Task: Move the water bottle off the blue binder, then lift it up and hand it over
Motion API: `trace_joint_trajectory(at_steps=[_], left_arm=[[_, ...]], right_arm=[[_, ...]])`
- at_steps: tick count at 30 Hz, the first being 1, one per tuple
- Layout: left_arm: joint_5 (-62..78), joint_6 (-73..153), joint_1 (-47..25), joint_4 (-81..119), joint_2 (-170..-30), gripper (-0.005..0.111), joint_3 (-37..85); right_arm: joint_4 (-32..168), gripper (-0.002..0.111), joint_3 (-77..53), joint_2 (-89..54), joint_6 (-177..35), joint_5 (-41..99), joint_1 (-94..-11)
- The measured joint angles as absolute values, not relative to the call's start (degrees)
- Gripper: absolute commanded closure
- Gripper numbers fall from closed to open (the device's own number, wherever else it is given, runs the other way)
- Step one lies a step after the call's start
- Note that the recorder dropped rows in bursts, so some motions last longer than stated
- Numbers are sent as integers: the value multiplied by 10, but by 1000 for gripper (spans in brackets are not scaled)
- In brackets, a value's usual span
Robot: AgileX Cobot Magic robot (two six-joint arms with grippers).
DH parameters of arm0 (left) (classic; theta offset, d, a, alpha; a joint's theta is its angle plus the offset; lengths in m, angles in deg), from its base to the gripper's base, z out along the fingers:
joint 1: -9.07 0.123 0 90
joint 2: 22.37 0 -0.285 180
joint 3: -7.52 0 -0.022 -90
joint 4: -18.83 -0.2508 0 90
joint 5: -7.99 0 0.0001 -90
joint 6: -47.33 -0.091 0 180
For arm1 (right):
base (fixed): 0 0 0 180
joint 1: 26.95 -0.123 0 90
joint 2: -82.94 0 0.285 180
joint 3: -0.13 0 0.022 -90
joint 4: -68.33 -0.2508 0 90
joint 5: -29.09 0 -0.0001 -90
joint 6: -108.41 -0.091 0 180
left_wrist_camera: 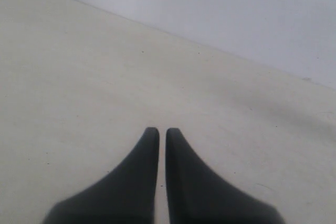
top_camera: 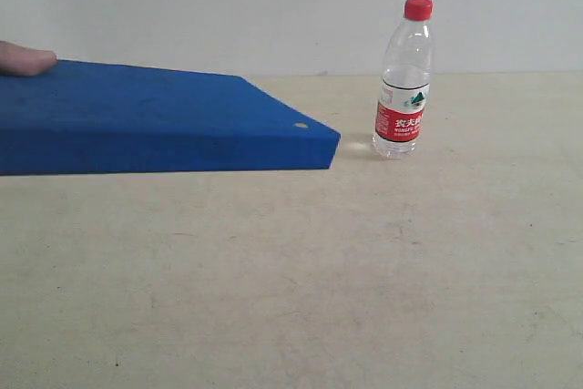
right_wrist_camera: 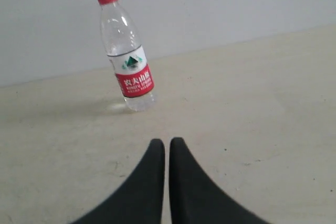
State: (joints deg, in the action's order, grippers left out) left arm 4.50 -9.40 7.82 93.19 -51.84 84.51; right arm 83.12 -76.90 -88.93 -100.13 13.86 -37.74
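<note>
Bottle (right_wrist_camera: 127, 56) stands beyond right fingers (right_wrist_camera: 148, 182)

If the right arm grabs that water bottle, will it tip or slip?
The bottle stands tall on a narrow base, so a push near the cap would probably tip it. Its clear plastic wall looks thin and smooth, so it may dent or slip; gripping at the label seems safer. Fill level is unclear, so weight is uncertain.
</note>
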Motion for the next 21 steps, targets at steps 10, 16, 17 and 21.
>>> trace_joint_trajectory(at_steps=[10, 16, 17, 21], left_arm=[[45, -94, 78, 931, -518, 102, 845], [45, -94, 78, 931, -518, 102, 845], [45, -94, 78, 931, -518, 102, 845], [45, -94, 78, 931, -518, 102, 845]], right_arm=[[829, 109, -771, -890, -986, 95, -411], [823, 109, -771, -890, -921, 95, -487], [823, 109, -771, -890, -917, 94, -487], [823, 109, -771, -890, -912, 94, -487]])
